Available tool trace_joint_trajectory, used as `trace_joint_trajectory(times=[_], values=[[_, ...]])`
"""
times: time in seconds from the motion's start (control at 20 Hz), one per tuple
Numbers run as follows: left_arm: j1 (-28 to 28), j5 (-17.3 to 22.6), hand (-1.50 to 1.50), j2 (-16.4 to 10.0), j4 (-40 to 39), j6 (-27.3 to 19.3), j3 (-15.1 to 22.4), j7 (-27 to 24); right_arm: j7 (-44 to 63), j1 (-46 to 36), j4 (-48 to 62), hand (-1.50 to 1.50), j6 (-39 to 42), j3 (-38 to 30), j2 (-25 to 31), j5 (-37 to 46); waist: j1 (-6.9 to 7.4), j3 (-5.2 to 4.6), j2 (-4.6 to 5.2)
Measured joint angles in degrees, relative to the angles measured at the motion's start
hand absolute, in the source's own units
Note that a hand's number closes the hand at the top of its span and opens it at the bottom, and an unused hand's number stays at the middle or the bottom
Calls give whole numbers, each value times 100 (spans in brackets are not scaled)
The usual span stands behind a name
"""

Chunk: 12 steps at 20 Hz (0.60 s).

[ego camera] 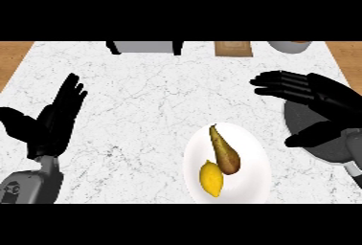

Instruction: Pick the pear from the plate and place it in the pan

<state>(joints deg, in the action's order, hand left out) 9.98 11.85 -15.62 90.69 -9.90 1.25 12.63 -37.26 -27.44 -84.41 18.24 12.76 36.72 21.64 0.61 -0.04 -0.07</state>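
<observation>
Here the pear [225, 150] lies on the plate [259, 167] beside a lemon [211, 179], long axis pointing away from the robot, left of the nearer right hand [320, 95] (fingers spread, empty) over the pan [332, 152]; the left hand [60, 115] rests open.

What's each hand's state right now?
Left hand: open, resting, holding nothing.
Right hand: open over the pan, holding nothing.

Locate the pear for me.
In the head view, the pear lies on the white plate right of centre, beside the lemon, left of the pan.
</observation>
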Motion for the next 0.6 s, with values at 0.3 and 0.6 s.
trace_joint_trajectory(times=[0.3, 0.6], values=[[-52, -5, 0, 14, -3, 50, -76, -33, 807, -248, -398, -150, 131, 680, -97, 1058, -21, -2, 0], [-48, -7, 0, 50, -7, 73, -98, -1, 1599, -338, -663, -150, 792, 1542, -61, 2009, -36, -4, -5]])
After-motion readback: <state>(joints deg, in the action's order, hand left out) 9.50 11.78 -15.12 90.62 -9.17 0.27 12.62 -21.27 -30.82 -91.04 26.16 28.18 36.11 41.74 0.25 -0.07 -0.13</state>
